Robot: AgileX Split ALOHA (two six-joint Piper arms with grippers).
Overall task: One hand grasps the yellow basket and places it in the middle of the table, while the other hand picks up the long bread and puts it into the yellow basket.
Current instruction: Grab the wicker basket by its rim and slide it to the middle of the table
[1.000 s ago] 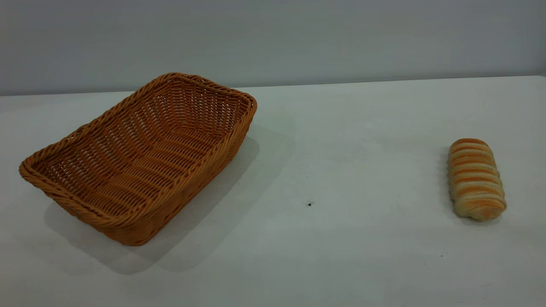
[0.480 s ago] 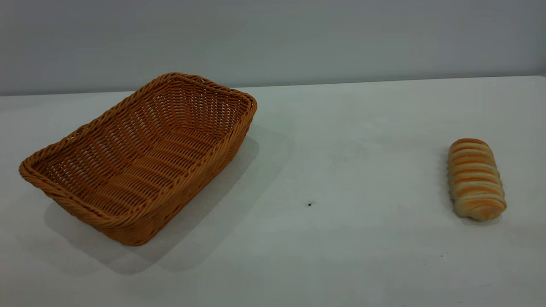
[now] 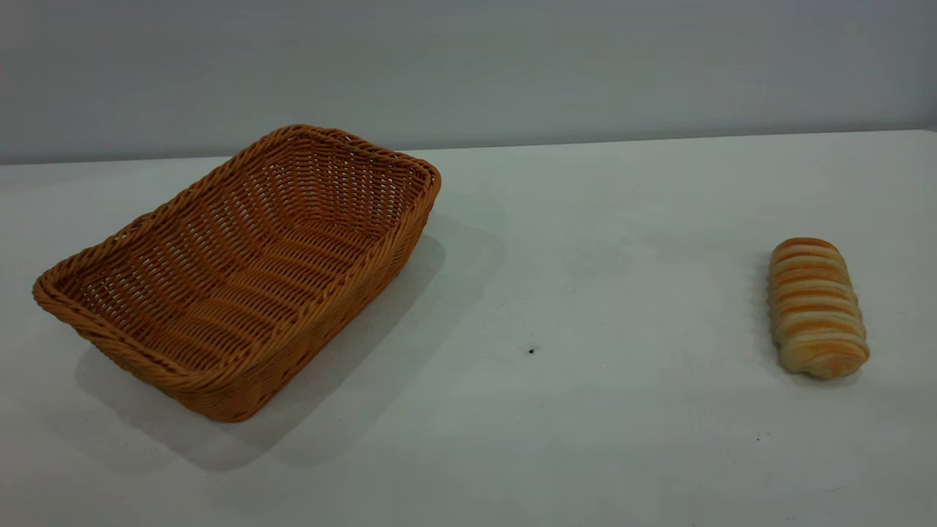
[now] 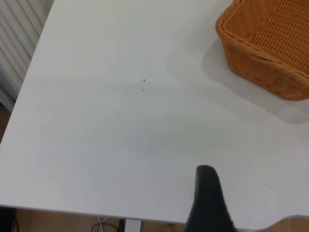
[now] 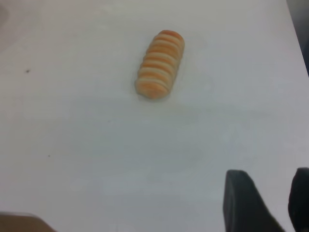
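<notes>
Right jaws, parted and empty, hang off from the bread (image 5: pixel 160 65); left jaws: cannot tell. Basket (image 3: pixel 241 267) sits surface-left, bread far right. Bread looks soft: pinch mid-length gently. Basket seems light, stiff: take its rim.

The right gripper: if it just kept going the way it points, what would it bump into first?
Probably the long bread. The right gripper, fingers apart, faces it across bare table; whether it would meet the tabletop first is unclear.
</notes>
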